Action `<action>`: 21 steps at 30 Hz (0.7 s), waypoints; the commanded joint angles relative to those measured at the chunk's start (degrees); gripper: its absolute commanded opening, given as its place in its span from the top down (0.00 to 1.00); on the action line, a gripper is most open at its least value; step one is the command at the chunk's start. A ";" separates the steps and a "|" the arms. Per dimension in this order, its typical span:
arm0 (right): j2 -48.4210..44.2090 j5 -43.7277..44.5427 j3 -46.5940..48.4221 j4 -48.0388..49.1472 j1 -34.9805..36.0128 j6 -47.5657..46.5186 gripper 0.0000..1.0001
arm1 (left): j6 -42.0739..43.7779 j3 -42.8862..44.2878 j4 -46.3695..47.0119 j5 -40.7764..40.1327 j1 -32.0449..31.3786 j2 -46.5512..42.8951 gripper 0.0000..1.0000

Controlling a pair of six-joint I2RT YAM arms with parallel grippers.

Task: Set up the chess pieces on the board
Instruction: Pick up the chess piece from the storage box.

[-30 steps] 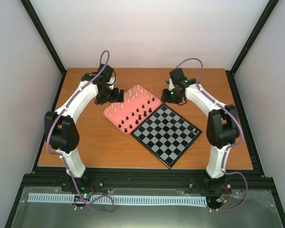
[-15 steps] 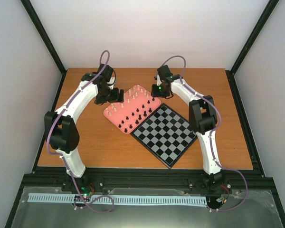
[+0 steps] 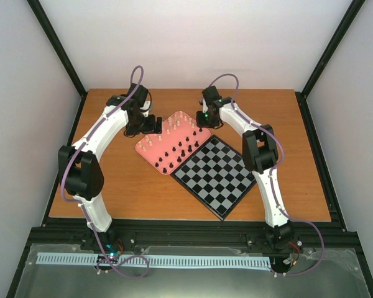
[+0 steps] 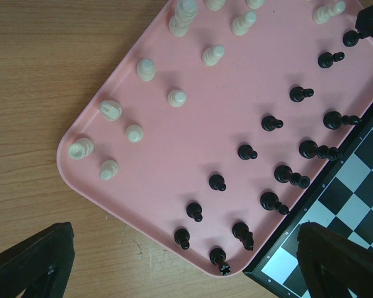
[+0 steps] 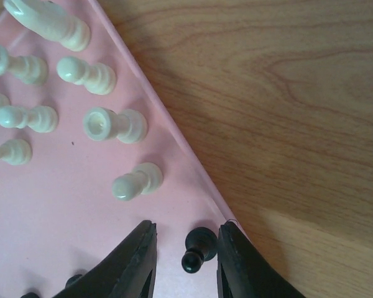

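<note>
I see the right jaws apart, straddling but not clamping a black pawn [image 5: 199, 248] at the pink tray's [image 5: 62, 211] edge, the left jaws wide apart above that tray, where the pieces [image 4: 270, 122] stand, just beside the board [image 3: 217, 175].

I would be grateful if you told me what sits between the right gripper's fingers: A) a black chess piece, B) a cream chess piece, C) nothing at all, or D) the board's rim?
A: the right wrist view shows a black piece on the pink tray between the fingers of the right gripper.
</note>
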 commanded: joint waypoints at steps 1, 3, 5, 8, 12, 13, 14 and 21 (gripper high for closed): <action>1.73 1.82 1.72 -1.81 0.77 -0.22 0.71 | -0.30 0.79 -0.13 0.04 0.27 -0.28 0.00; 1.99 1.81 1.79 -1.79 0.77 -0.23 0.71 | -0.29 0.79 -0.15 0.13 0.27 -0.26 0.00; 2.32 1.58 2.00 -1.82 0.77 -0.21 0.71 | -0.32 0.79 -0.09 0.14 0.27 -0.12 0.00; 3.02 1.20 2.55 -2.12 0.73 -0.21 0.72 | -0.29 0.79 -0.03 0.05 0.22 -0.05 0.00; 3.84 1.12 3.32 -2.72 0.77 -0.20 0.79 | -0.21 0.79 -0.09 0.04 0.26 -0.08 0.00; 3.91 1.16 3.41 -2.93 0.76 -0.13 0.82 | -0.18 0.73 -0.09 -0.01 0.27 -0.16 0.00; 3.94 1.33 3.44 -3.03 0.77 -0.10 0.84 | -0.21 0.72 -0.12 -0.04 0.27 -0.12 0.00; 3.04 2.52 3.20 -3.59 0.76 -0.42 0.92 | -0.30 0.79 -0.01 0.17 0.23 0.01 0.00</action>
